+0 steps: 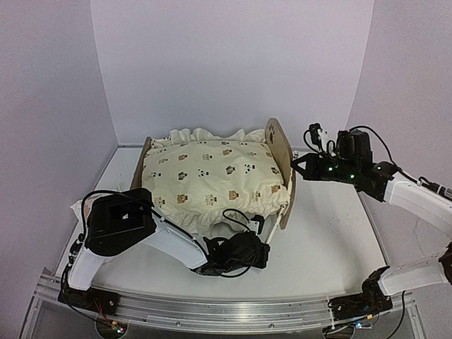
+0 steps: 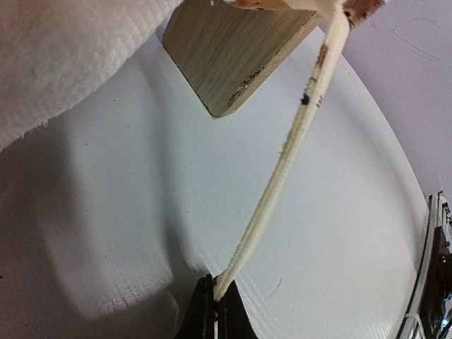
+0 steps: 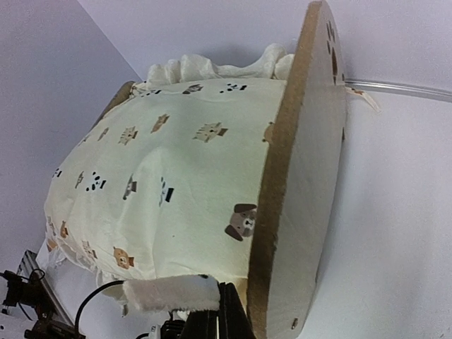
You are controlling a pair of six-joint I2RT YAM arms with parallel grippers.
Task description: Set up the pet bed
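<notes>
The pet bed (image 1: 279, 152) sits mid-table, long axis left to right, headboard toward the right arm, with the ruffled cushion (image 1: 205, 173) on it. The left gripper (image 2: 215, 302), off the near headboard corner, is pinched tight on a cushion tie (image 2: 282, 169) running taut to the frame. The right gripper (image 1: 296, 167) is closed just beside the headboard, gripping the end of a cream fabric tie.

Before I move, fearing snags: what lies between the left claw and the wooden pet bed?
A cream fabric tie, pinched in the left claw, runs to the wooden pet bed; left wrist view.
</notes>
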